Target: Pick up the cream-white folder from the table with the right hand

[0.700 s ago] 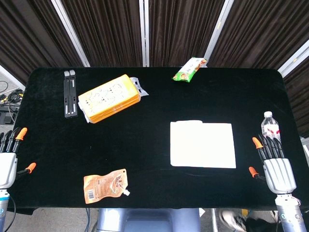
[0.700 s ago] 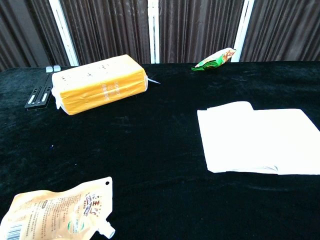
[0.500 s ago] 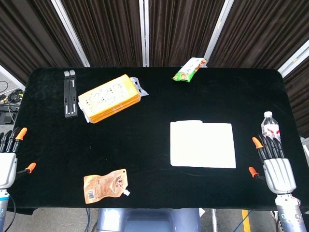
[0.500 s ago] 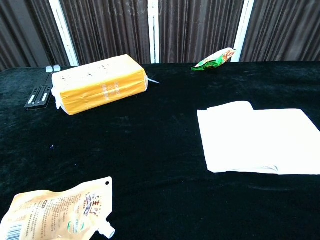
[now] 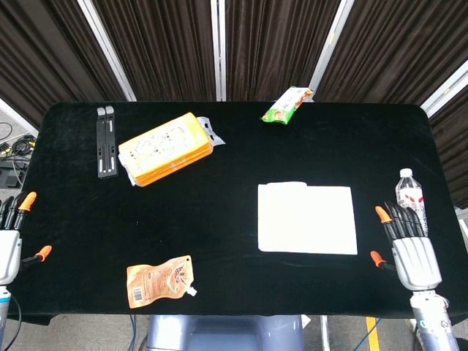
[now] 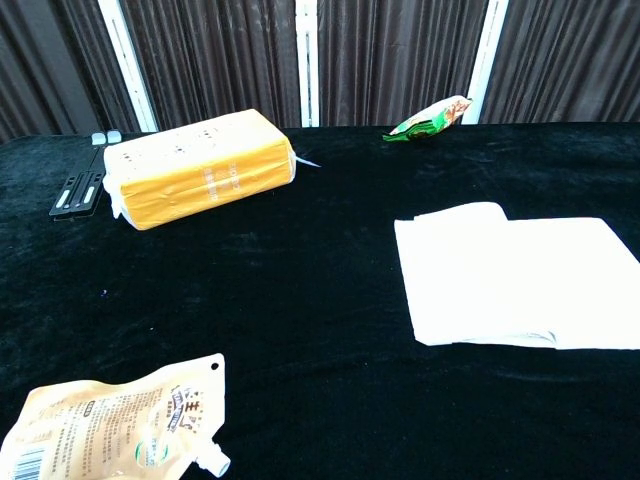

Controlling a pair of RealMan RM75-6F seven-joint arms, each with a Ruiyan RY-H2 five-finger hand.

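Observation:
The cream-white folder [image 5: 307, 219] lies flat on the black table, right of centre; in the chest view the folder [image 6: 515, 275] runs off the right edge. My right hand [image 5: 411, 247] hovers at the table's front right corner, to the right of the folder and apart from it, fingers straight and spread, holding nothing. My left hand [image 5: 9, 241] sits at the left edge of the head view, fingers extended, empty. Neither hand shows in the chest view.
A yellow package [image 5: 165, 148] and a black bar [image 5: 107, 140] lie at the back left. A green snack bag [image 5: 287, 104] is at the back centre. An orange pouch [image 5: 160, 280] lies near the front edge. A water bottle [image 5: 409, 192] stands just beyond my right hand.
My right hand has shifted slightly left toward the folder. My left hand has slipped a little further left out of the frame.

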